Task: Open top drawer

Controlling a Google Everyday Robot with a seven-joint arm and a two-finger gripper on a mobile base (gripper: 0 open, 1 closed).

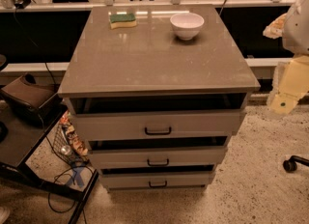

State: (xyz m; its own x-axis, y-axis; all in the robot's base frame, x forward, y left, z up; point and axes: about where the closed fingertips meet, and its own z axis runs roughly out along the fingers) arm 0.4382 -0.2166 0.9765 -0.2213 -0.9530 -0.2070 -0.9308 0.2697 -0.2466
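A grey cabinet (pixel 159 63) stands in the middle with three light grey drawers stacked in its front. The top drawer (pixel 116 125) is the widest and has the tallest front, with a small black bar handle (pixel 158 131) at its centre. A dark gap runs along above its front, under the cabinet top. My arm comes in at the right edge, and its pale yellow gripper (pixel 284 103) hangs to the right of the cabinet, well above the top drawer's upper edge. It is apart from the drawer and its handle.
A green and yellow sponge (pixel 122 20) and a white bowl (pixel 187 25) sit on the cabinet top. Two narrower drawers (pixel 157 158) lie below. A black table with a brown bag (pixel 26 97), cables and a wire basket (pixel 65 143) stand left. A chair caster (pixel 289 165) is on the right.
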